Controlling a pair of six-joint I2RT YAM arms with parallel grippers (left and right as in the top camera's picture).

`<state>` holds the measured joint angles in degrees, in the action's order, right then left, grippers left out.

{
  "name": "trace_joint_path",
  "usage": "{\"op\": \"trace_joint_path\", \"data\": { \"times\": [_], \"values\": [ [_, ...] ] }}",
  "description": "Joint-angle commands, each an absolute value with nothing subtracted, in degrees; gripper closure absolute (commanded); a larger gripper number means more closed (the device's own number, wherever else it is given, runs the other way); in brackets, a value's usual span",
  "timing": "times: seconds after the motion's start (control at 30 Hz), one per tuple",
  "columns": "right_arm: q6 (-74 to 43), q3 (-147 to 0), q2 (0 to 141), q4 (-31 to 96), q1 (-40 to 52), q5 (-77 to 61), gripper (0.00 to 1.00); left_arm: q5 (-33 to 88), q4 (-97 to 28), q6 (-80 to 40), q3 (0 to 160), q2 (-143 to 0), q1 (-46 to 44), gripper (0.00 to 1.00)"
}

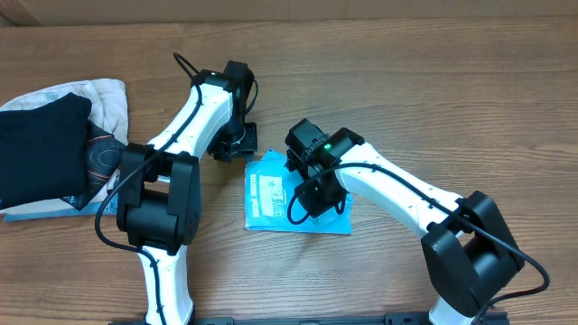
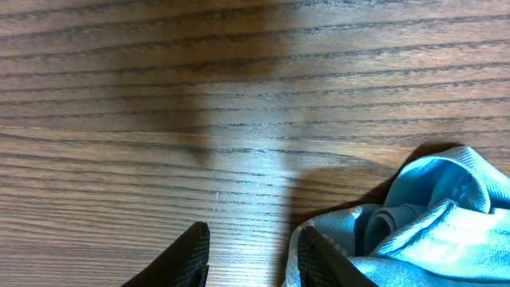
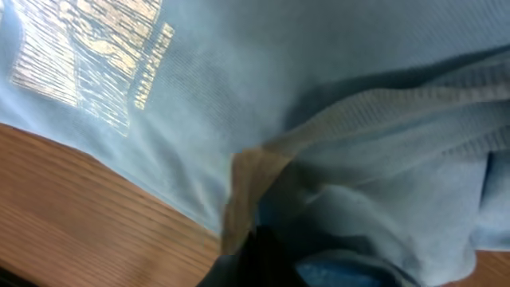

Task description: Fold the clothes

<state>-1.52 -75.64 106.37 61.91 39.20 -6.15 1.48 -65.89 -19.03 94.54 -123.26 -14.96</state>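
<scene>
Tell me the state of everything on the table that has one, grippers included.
T-shirt: folded into a small rectangle, lying flat.
left gripper: open, empty, beside the T-shirt's edge.
right gripper: shut, down on the T-shirt.
black garment: folded, top of pile.
beige garment: under the black garment.

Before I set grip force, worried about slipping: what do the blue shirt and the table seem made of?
Blue shirt: probably matte cotton knit, judging by ribbed collar and soft folds. Table: wood or wood-look laminate, slight sheen, with continuous grain lines.
</scene>
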Motion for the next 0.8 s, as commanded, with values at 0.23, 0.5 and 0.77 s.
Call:
{"op": "trace_joint_path", "data": {
  "times": [0.23,0.5,0.77],
  "values": [
    [-26.7,-75.4,106.5,67.8,38.2,12.4,0.96,1.9,-65.8,-17.7,94.9,-124.4,-15.0,0.61],
    [-30.5,-75.4,106.5,74.6,38.1,13.1,0.92,1.9,-65.8,-16.7,94.9,-124.4,-15.0,0.60],
    [-30.5,-75.4,106.5,78.7,38.1,10.2,0.84,1.9,-66.0,-16.7,94.9,-124.4,-15.0,0.60]
  ]
}}
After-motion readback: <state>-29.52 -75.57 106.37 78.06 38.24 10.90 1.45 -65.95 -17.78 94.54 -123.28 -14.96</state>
